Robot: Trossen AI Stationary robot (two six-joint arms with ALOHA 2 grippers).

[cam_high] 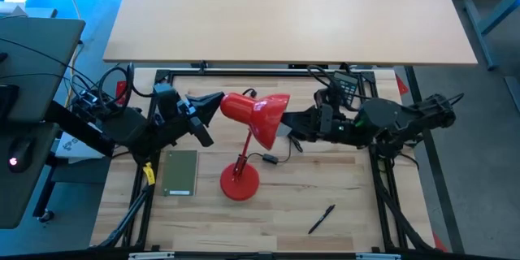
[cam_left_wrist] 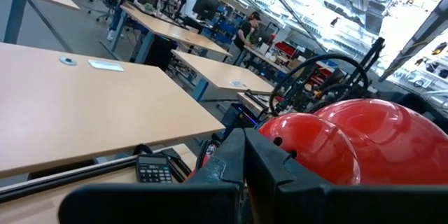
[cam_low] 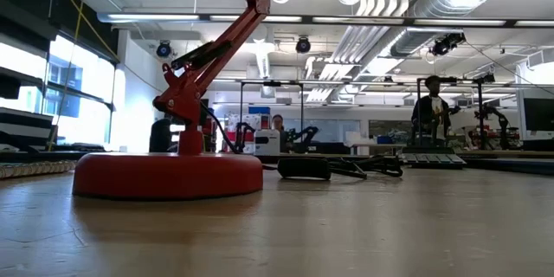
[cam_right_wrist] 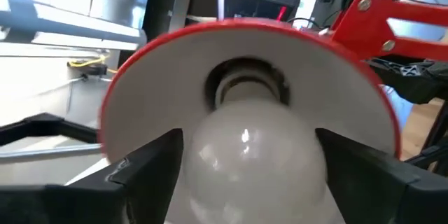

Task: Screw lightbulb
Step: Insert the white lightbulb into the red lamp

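Observation:
A red desk lamp stands on its round base [cam_high: 240, 183] [cam_low: 169, 175] in the middle of the table. Its shade [cam_high: 258, 114] lies sideways, with its mouth toward the table's right. The white lightbulb [cam_right_wrist: 248, 150] sticks by its narrow base into the socket [cam_right_wrist: 248, 84] inside the shade. My right gripper [cam_high: 286, 127] [cam_right_wrist: 250, 161] is at the shade's mouth, one finger on each side of the bulb. My left gripper [cam_high: 216, 102] [cam_left_wrist: 243, 164] is shut at the shade's closed back end. My left gripper lies with its shut fingertips [cam_left_wrist: 245, 154] against the shade's rounded back end [cam_left_wrist: 308, 147], coming level from the table's left. My right gripper has the bulb's round globe between its two fingers [cam_right_wrist: 150, 161], one on each side at its widest part [cam_right_wrist: 199, 157]. It comes level from the table's right, along the bulb's axis. The bulb stays in the socket.
A green pad [cam_high: 180, 172] lies left of the lamp's base and a black pen [cam_high: 321, 219] near the front right. The lamp's cable with its switch [cam_high: 268, 159] runs behind the base. A calculator [cam_high: 348, 88] sits at the back right, before a large bare table [cam_high: 284, 16].

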